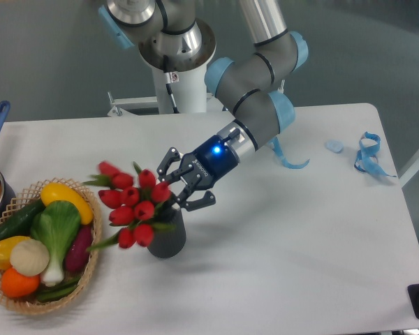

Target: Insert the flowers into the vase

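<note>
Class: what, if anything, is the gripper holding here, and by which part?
Nothing: the gripper is open beside the flowers, whose stems sit in the vase.

One vase (167, 236) standing, about ten tulip buds in flowers (134, 202) showing; one basket (28, 301) sitting at 8 o'clock; two blue ribbons (369, 155) lying at 2 o'clock.
</note>
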{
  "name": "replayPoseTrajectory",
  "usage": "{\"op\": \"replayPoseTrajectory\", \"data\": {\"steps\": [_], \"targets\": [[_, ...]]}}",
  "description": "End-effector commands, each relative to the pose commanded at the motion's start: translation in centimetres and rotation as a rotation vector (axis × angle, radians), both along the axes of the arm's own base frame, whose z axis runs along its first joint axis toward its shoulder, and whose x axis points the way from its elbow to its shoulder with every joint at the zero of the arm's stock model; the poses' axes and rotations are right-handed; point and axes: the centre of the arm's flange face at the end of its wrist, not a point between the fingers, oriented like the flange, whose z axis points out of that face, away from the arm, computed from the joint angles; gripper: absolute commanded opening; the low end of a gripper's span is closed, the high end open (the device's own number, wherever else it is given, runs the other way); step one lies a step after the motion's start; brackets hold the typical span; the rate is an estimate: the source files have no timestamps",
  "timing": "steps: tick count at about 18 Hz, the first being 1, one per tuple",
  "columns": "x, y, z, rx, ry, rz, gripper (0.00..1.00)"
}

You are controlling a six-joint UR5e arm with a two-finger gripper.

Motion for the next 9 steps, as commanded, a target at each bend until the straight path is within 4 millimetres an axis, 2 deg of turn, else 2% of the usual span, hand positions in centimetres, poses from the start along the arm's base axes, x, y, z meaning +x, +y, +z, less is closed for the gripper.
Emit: {"op": "replayPoseTrajectory", "data": {"steps": [1, 2, 6, 9], "targets": [[0.0, 0.0, 0.1, 0.001, 0.003, 0.000, 0.77], [-0.2, -0.1, 0.1, 0.001, 0.003, 0.005, 0.98], [-1.0, -0.9, 2.0, 0.020, 0.048, 0.023, 1.00], [-1.2, -2.3, 3.0, -0.070, 0.136, 0.042, 1.00]]}}
